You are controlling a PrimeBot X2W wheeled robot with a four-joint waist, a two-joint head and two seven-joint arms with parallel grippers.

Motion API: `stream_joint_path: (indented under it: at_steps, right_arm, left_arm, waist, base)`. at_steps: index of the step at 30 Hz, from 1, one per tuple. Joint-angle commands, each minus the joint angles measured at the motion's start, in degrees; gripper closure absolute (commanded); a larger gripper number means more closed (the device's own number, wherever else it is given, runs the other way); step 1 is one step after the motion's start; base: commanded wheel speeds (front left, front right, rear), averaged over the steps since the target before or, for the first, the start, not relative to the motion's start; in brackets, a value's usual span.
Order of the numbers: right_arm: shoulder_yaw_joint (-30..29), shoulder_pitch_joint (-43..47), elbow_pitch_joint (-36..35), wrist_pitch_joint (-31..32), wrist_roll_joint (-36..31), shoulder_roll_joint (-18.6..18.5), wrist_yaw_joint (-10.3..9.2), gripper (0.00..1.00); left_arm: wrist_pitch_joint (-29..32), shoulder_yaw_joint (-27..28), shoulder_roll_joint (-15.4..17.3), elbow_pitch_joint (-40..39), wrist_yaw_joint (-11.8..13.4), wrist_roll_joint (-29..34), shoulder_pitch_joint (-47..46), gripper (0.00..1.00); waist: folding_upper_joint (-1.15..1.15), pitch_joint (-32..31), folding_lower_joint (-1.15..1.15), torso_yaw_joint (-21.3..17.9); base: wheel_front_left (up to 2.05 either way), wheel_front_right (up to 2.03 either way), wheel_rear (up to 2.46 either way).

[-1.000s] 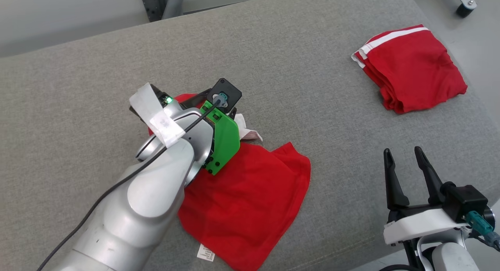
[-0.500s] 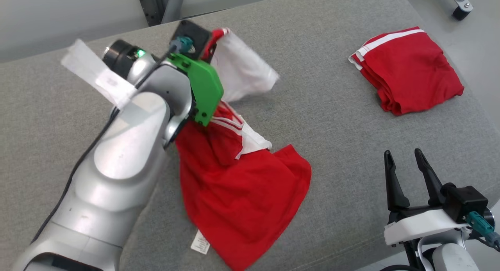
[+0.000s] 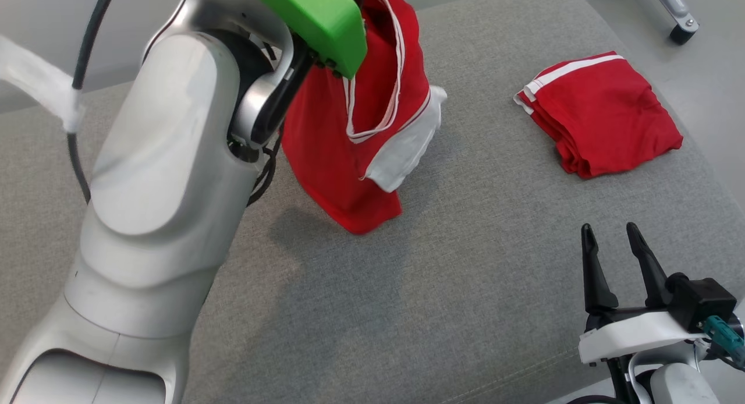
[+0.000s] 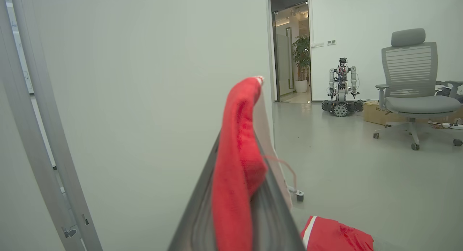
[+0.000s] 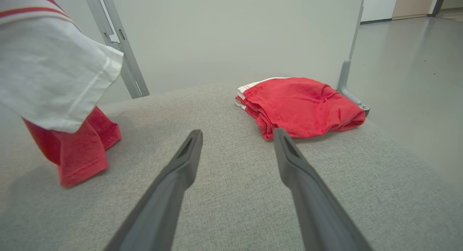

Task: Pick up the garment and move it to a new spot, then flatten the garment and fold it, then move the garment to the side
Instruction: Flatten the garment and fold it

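The garment (image 3: pixel 343 136) is red with white stripes and a white sleeve. It hangs in a bunch from my left gripper (image 4: pixel 238 160), which is raised high over the grey cushioned surface (image 3: pixel 465 264). In the left wrist view the two fingers (image 4: pixel 202 200) are shut on a fold of red cloth (image 4: pixel 235 178). In the right wrist view the garment (image 5: pixel 72 153) hangs at the left, its lower hem at or just above the cushion. My right gripper (image 3: pixel 611 241) stands open and empty at the near right, with its fingers (image 5: pixel 181 171) apart over bare cushion.
A second red garment (image 3: pixel 599 116) lies folded at the far right of the cushion, close to its edge. A metal frame post (image 5: pixel 119 45) and a pale panel stand behind. An office chair (image 4: pixel 412 84), a small robot (image 4: pixel 342 88) and a box stand on the floor beyond.
My left gripper has shut on the garment and risen, lifting it off the cushion and toward the back. The right arm has stayed in place.
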Motion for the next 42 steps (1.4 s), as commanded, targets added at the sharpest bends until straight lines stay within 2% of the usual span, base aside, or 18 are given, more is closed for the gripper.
stream_joint_path:
  at_steps: [1, 5, 10, 13, 15, 18, 20, 24, 30, 37, 42]
  right_arm:
    - [-0.20, 0.11, -0.07, -0.15, 0.50, -0.06, -0.08, 0.00]
    - [-0.55, 1.02, -0.01, -0.14, 1.12, -0.09, -0.08, 0.00]
    - [-0.66, 1.79, 0.54, -0.14, 1.59, -0.08, -0.08, 0.00]
    - [-0.75, 1.98, 1.00, -0.14, 1.10, -0.08, -0.08, 0.00]
    - [-1.07, 2.03, 1.15, -0.15, 0.89, -0.10, -0.08, 0.00]
    - [-1.58, 2.20, 1.42, -0.14, 0.11, -0.09, -0.08, 0.00]
    - [-1.93, 2.25, 1.52, -0.15, -0.48, -0.09, -0.08, 0.00]
    - [-2.16, 2.21, 1.92, -0.14, -1.56, -0.09, -0.08, 0.00]
    - [-1.90, 1.86, 2.33, -0.15, -2.40, -0.11, -0.08, 0.00]
    - [-1.57, 2.64, 2.63, -0.14, -2.75, -0.12, -0.09, 0.00]
    - [-1.36, 2.63, 2.78, -0.15, -2.66, -0.12, -0.09, 0.00]
  left_arm:
    - [-0.55, -0.06, -0.28, -2.54, -0.43, -2.83, 2.18, 1.00]
    - [-0.38, -0.01, 1.49, -10.82, -0.75, -9.10, 11.02, 1.00]
    - [0.08, -0.92, 7.90, -17.98, -1.12, -16.40, 30.07, 1.00]
    - [-1.38, -1.04, 12.39, -18.58, -1.23, -18.66, 40.82, 1.00]
    - [-2.12, -1.08, 13.14, -18.43, -1.26, -20.02, 44.20, 1.00]
    - [-4.52, -1.44, 16.34, -16.80, -1.21, -20.89, 51.49, 1.00]
    - [-7.59, -0.28, 16.41, -14.39, -1.20, -22.53, 54.82, 1.00]
    - [-13.61, 1.48, 16.73, -6.81, -1.18, -21.20, 56.90, 1.00]
    - [-21.70, 6.07, 13.61, 4.14, -0.59, -24.03, 56.25, 1.00]
    - [-24.92, 10.22, 12.30, 12.93, -1.20, -28.46, 53.67, 1.00]
    - [-25.40, 9.76, 12.82, 16.18, -1.22, -30.06, 52.26, 1.00]
  waist:
    - [0.00, -0.04, 0.00, -0.04]
    - [0.00, -0.08, 0.00, 0.08]
    - [0.00, 0.35, 0.00, 1.18]
    - [0.00, 0.50, 0.00, 2.30]
    - [0.00, 0.46, 0.00, 2.82]
    - [0.00, 0.43, 0.00, 4.67]
    - [0.00, 0.36, 0.00, 6.06]
    - [0.00, 0.16, 0.00, 8.75]
    - [0.00, -0.31, 0.00, 11.36]
    - [0.00, -0.72, 0.00, 12.88]
    - [0.00, -0.79, 0.00, 13.02]
  base:
    - [0.00, 0.00, 0.00]
    - [0.00, 0.00, 0.00]
    - [0.00, 0.00, 0.00]
    - [0.00, 0.00, 0.00]
    - [0.00, 0.00, 0.00]
    - [0.00, 0.00, 0.00]
    - [0.00, 0.00, 0.00]
    - [0.00, 0.00, 0.00]
    - [0.00, 0.00, 0.00]
    - [0.00, 0.00, 0.00]
    - [0.00, 0.00, 0.00]
